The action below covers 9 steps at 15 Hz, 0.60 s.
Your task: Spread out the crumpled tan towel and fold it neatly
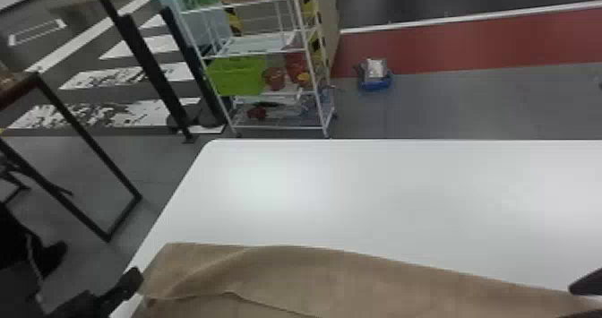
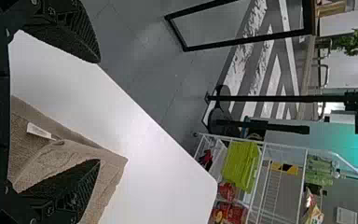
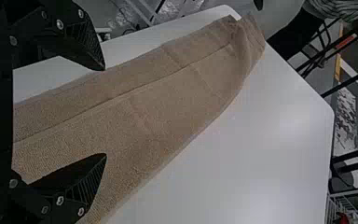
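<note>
The tan towel [image 1: 309, 277] is lying as a long, low strip along the bottom of the head view, its long axis running from the lower left toward the lower right corner and sloping slightly down on the way. It is resting on the white table [image 1: 380, 196], close to the robot's side. A layer edge is running lengthwise down it, so it is probably sitting in at least 2 layers, more spread than crumpled.

The left gripper [image 2: 98, 110] is waiting at the lower left, just beside the towel's left end; its 2 fingers are standing wide apart and gripping nothing. In the left wrist view 1 finger is overlapping the cloth near a corner, while the other is showing over the table's edge and the floor, and a small white label [image 2: 38, 131] is lying on the towel there. Whether that finger is touching the cloth is remaining unclear.

The right gripper [image 3: 105, 112] is hanging at the lower right edge, by the towel's other end, also spread open and empty, with the strip passing across its gap.

The coming move is probably turning on this: each arm is having its own end nearest, so closing across the strip's edge, rather than along it, is looking important for catching every layer.
</note>
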Each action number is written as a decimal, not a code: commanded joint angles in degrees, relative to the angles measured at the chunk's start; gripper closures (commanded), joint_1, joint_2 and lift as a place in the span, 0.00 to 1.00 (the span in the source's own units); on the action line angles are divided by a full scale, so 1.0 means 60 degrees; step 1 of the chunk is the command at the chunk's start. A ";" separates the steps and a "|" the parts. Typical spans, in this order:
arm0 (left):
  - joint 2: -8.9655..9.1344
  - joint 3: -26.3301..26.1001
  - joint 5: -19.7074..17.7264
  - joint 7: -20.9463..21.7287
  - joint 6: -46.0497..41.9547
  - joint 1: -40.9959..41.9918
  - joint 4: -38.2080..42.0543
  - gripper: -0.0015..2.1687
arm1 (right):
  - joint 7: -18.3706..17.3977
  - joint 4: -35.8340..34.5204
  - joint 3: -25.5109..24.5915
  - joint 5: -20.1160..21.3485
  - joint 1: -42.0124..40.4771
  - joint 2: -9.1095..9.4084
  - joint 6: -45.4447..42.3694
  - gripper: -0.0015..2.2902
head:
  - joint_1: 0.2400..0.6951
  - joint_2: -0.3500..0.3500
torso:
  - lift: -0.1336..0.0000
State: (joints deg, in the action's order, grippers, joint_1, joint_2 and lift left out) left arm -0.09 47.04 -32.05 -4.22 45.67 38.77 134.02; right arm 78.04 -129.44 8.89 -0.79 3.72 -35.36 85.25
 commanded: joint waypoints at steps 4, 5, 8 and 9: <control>0.0039 0.0217 -0.0078 0.0014 0.0057 -0.0001 0.0017 0.07 | 0.0047 0.0538 0.1565 0.0601 0.0962 -0.1007 -0.0943 0.13 | 1.00 1.00 | 0.08; 0.0039 0.0217 -0.0078 0.0014 0.0057 -0.0001 0.0003 0.07 | 0.0047 0.0524 0.1932 0.0689 0.0919 -0.1227 -0.0943 0.12 | 1.00 1.00 | 0.08; 0.0039 0.0217 -0.0078 0.0029 0.0057 -0.0045 -0.0012 0.07 | 0.0047 0.0245 0.2547 0.1304 0.0479 -0.1549 -0.1617 0.12 | 1.00 1.00 | 0.08; 0.0039 0.0217 -0.0078 0.0029 0.0057 -0.0045 -0.0027 0.07 | 0.0047 0.0172 0.2635 0.1480 0.0391 -0.1666 -0.1793 0.12 | 1.00 1.00 | 0.08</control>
State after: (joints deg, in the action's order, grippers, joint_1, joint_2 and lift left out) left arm -0.09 48.34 -32.52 -4.05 46.02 38.56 133.94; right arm 78.05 -127.70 23.84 6.40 7.19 -44.44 76.45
